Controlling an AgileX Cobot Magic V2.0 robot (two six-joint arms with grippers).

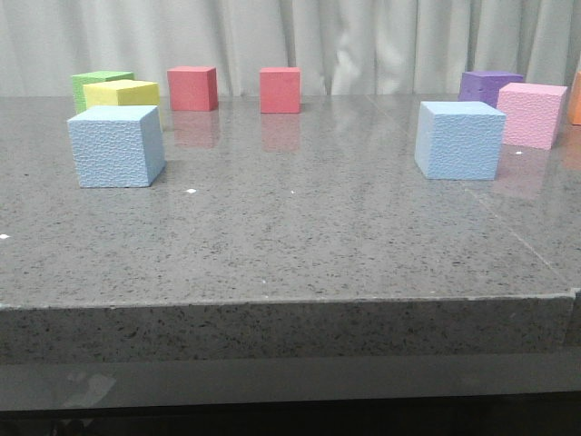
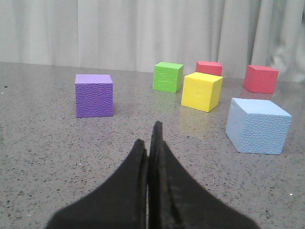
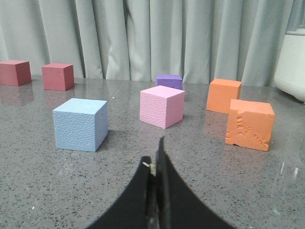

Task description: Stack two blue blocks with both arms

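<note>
Sitting well apart, two blue blocks [image 1: 116, 145] [image 1: 459, 139], open tabletop [image 1: 300, 227] between.

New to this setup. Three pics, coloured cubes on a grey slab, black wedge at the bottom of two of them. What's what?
It is a two-armed robot at a grey stone table. The wide picture comes from a camera facing forward over the table; neither arm shows in it. The other two come from cameras on each wrist, and the black wedge is that arm's own fingers: the left gripper and the right gripper, both shut and holding nothing.

On the table are foam cubes. The job concerns the two light blue ones: the left blue block and the right blue block, far apart, not yet stacked. The rest are bystanders: green cube, yellow cube, two red cubes, two purple cubes, pink cube and two orange cubes.
</note>
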